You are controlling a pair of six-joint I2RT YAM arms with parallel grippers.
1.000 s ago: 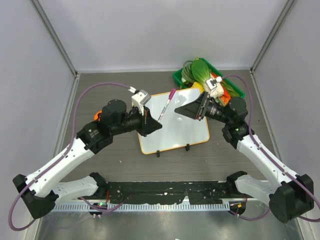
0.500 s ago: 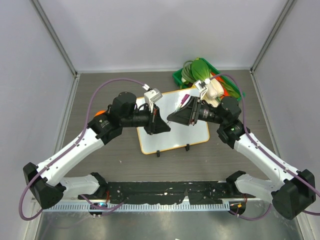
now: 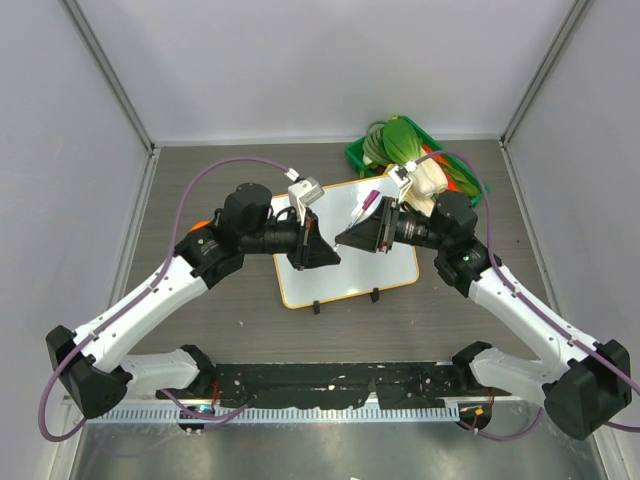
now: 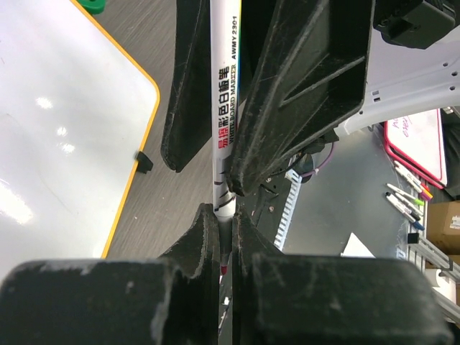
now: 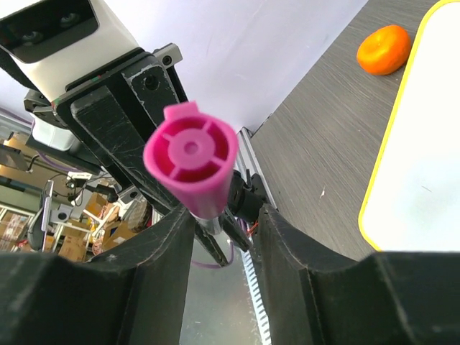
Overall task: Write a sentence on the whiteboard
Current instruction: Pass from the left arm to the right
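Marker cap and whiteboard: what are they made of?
The marker cap looks like smooth pink plastic, with moulded ribs in its end. The whiteboard looks smooth and glossy, since lamps reflect as bright spots. It is probably a coated board, but I can't tell for sure.

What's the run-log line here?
left gripper: shut on whiteboard marker | right gripper: closing on its pink cap end | whiteboard: visible part blank | sentence: none seen

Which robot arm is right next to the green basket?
The right arm; its wrist sits beside the green basket. The left arm is across the whiteboard.
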